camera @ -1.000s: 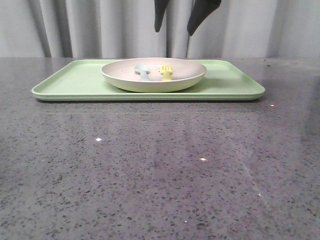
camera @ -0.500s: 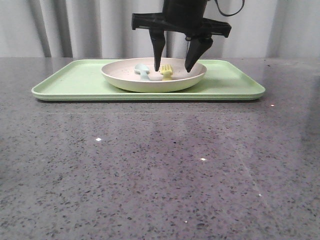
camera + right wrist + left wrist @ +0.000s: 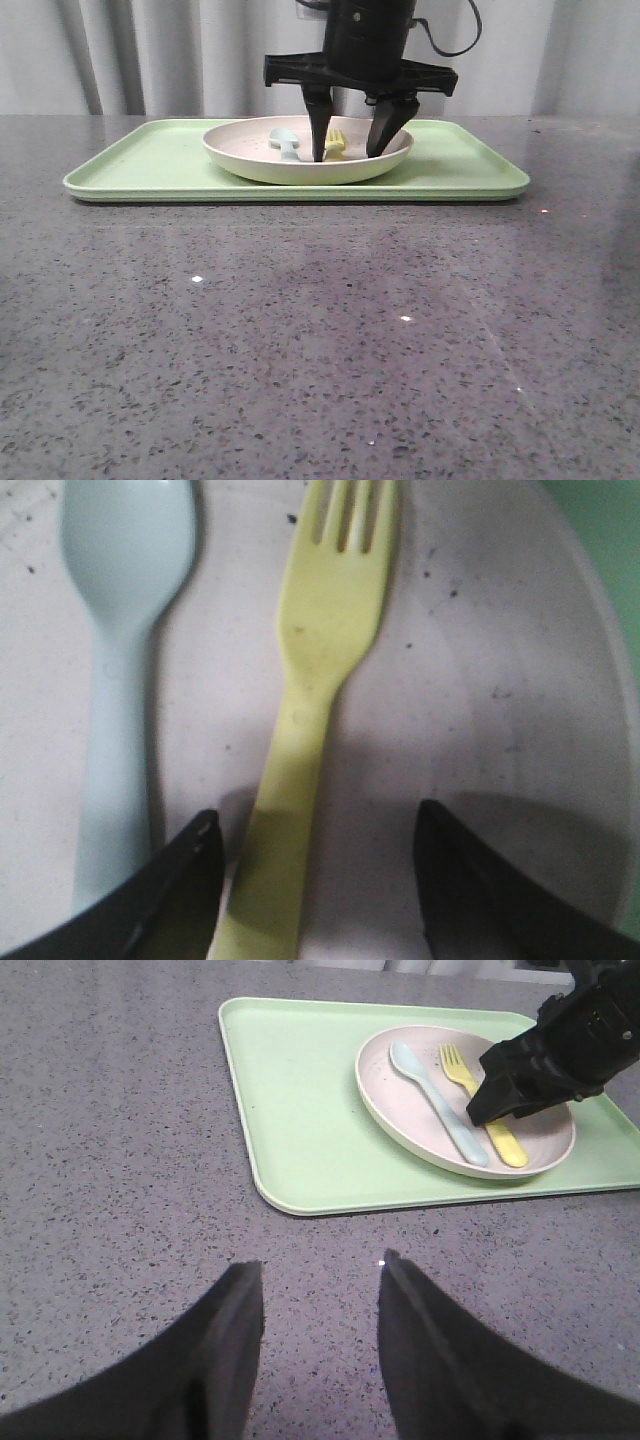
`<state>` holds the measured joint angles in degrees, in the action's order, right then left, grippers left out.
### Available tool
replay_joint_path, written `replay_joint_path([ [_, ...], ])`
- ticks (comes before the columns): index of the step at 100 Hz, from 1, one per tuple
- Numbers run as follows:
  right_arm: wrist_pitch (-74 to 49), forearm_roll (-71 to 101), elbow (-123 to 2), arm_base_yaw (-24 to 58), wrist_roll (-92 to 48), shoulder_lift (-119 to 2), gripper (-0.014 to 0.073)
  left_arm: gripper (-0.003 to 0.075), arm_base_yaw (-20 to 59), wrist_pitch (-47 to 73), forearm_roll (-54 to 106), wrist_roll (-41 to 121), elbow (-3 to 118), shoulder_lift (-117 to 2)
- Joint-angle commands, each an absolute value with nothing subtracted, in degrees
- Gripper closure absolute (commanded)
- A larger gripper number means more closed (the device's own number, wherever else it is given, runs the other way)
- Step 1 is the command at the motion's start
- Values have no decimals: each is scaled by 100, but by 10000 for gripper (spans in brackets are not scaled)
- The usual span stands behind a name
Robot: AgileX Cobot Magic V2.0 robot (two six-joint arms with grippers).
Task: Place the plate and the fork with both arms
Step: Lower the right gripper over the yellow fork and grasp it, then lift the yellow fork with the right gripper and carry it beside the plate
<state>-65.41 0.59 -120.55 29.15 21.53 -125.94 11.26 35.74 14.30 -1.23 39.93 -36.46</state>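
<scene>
The task was well along. The plate [image 3: 307, 150] sat on the light-green tray [image 3: 130, 165], which lay toward the far edge of the grey speckled worktop [image 3: 320, 340], roughly midway along it. Inside the plate, the pale-yellow fork [image 3: 310, 680] and the pale-blue spoon [image 3: 120, 650] lay side by side, close but apart, both flat on the plate's floor.

The right gripper [image 3: 350, 140] was down inside the plate with its fingers spread wide. In the right wrist view the fork's handle ran between the two fingertips [image 3: 180, 890], nearer one of them than the other, and neither fingertip was clearly pressing on it. It gripped nothing at this moment, so the fork was not being lifted.

The left gripper [image 3: 320, 1360] hung over bare worktop nearer the front edge, well apart from the tray, its fingers parted and empty. It was not visible in the front view.

As a judgement, what remained was little: closing on the fork handle, shifting it slightly within the plate, and letting go, with the plate staying on the tray.
</scene>
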Motion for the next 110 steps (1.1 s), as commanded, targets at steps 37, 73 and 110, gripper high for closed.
replay_joint_path([
  [37, -6428, 0, -12227, 2927, 2161, -12302, 445, 449, 1107, 3154, 1539, -190, 4133, -3640],
  [73, -6451, 0, -12227, 2927, 2161, -12284, 451, 449, 1107, 3154, 1539, -190, 4133, -3640],
  [110, -6473, 0, -12227, 2927, 2161, -12284, 631, 449, 1107, 3154, 1539, -190, 4133, -3640],
])
